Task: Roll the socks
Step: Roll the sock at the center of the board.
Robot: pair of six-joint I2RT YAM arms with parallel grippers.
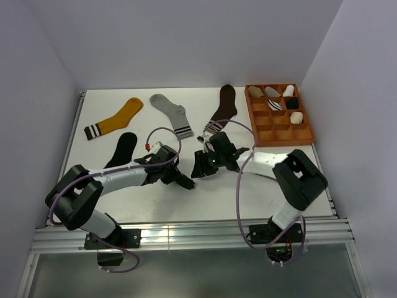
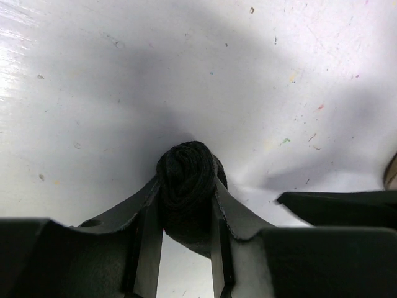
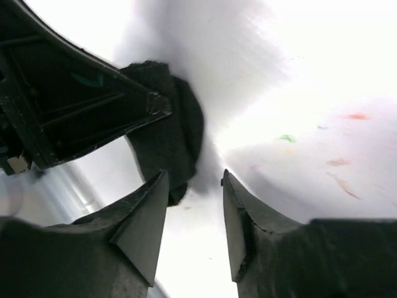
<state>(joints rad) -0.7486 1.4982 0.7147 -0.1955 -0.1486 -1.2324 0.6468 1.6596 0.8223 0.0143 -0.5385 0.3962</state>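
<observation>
Yellow sock [image 1: 118,118]: lies flat near the far left corner of the tabletop [image 1: 279,180], with its striped cuff toward the left edge
Flat black sock [image 1: 124,148]: lies on the left side, just nearer than the yellow sock; its near end is hidden under the left arm [image 1: 118,177]
Grey sock [image 1: 172,115]: lies flat by the far edge, left of the middle, with its striped cuff pointing to the near edge
Left gripper [image 2: 187,192]: low over the middle of the tabletop, its two fingers squeezing the rolled black sock from both sides
Rolled black sock [image 2: 186,164]: a tight little roll between the left fingers, down close to the tabletop, near the middle
Right gripper [image 3: 193,180]: just right of the roll, fingers spread apart with nothing between them; the roll sits beside it, not inside
Brown sock [image 1: 224,105]: lies flat by the far edge, right of the middle
Tray [image 1: 284,141]: orange, in the far right corner; some of its boxes hold small bundles [image 1: 275,104]
</observation>
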